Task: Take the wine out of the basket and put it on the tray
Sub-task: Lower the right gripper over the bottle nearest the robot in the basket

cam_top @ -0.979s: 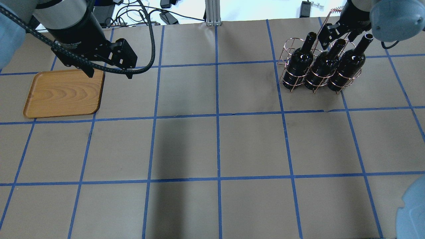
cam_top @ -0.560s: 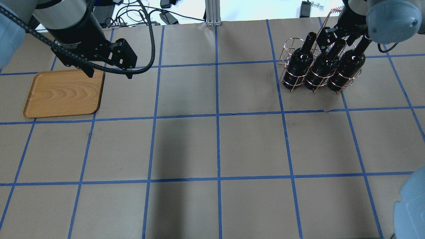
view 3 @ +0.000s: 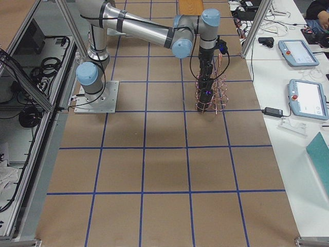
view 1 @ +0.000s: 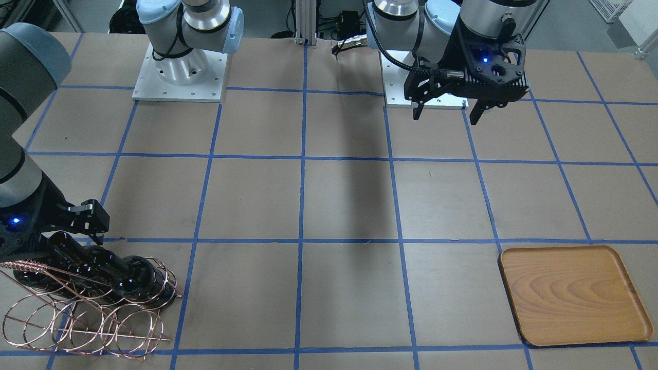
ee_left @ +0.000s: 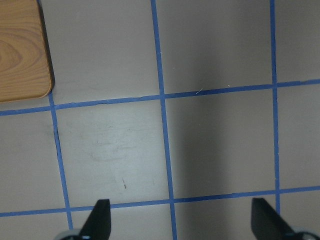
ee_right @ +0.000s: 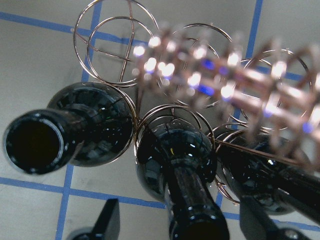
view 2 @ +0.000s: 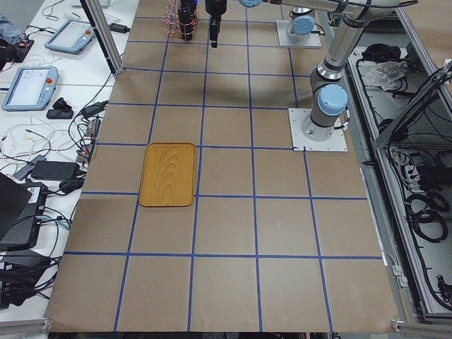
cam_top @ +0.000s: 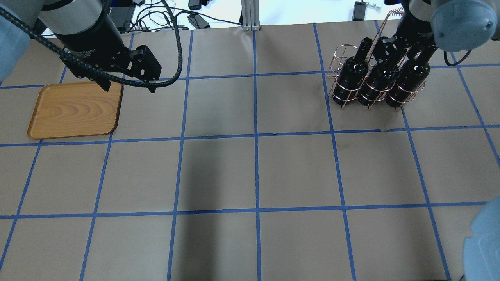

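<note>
Three bottles racked, right fingers astride the middle neck

The right fingers (ee_right: 108, 221) are spread wide. The narrow neck of the wine (ee_right: 172, 160), the middle one of three dark glossy bottles, rises into the gap between them. The wrist view shows clear space on both sides of the neck, so neither finger touches the glass. A second bottle (ee_right: 92, 117) stands toward one finger and a third bottle (ee_right: 270, 192) toward the other, each just beside the wine. All three are upright in the round loops of the copper wire basket (cam_top: 335, 56). Its twisted handle (ee_right: 225, 75) runs blurred across the wrist view beyond the fingertips. In the overhead view the wine (cam_top: 381, 80) sits directly under these fingers, at the far edge of the counter (cam_top: 254, 168).

The left fingers (ee_left: 99, 221) are also spread wide and hold nothing. They hang above bare brown counter crossed by blue tape lines. The wooden tray (ee_left: 22, 55) lies flat on the counter ahead of them and off to one side, with only its rounded corner in their wrist view. It is well apart from the right fingers, across the counter's width from the basket.
</note>
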Controlling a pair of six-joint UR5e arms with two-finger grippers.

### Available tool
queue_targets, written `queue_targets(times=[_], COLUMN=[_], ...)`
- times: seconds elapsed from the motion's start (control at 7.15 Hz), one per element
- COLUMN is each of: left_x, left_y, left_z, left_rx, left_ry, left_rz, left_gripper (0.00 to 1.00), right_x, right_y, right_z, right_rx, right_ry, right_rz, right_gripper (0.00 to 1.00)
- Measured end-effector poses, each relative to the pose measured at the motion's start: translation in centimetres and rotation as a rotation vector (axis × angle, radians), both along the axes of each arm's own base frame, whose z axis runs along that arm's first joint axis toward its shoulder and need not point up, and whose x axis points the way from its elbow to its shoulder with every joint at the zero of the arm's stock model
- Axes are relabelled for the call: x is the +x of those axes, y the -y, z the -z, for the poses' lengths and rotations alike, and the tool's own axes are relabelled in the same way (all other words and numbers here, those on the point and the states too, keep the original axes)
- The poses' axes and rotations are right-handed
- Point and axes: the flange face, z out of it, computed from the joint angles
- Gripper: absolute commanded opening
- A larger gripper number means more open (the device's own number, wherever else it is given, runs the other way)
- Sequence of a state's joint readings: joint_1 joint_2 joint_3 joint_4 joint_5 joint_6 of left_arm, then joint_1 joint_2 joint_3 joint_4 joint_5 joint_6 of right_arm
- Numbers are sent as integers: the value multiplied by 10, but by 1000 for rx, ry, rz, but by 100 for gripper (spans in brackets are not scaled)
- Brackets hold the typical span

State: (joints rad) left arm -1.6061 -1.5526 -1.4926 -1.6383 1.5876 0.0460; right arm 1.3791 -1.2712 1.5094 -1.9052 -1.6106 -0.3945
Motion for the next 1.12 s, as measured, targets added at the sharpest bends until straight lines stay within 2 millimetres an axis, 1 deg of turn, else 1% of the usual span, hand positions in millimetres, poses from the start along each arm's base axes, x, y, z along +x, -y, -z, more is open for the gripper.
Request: queue_targets(times=[0.14,0.28,0.42,0.56,0.84,0.98,1.12], left_x=[0,0,0,0,0,0,0], left_y=[0,0,0,0,0,0,0], left_z=[0,0,0,0,0,0,0], left_rx=[0,0,0,0,0,0,-1], left_ry=[0,-1,0,0,-1,0,0], left_rz=[0,0,0,0,0,0,0], left_gripper=[100,100,100,100,100,100,100], right_x=[0,0,0,0,0,-1,-1], right_y=[-1,-2,-2,-1,-1,0,1], right_z=[-1,-1,-1,-2,-4,-6,-8], right_rx=[6,8,8,6,-4,-10,-14], right_ry=[0,0,0,-1,-7,-11,-12], right_rz=[0,0,0,-2,-12,-12,-10], right_gripper=[47,35,14,1,0,66,85])
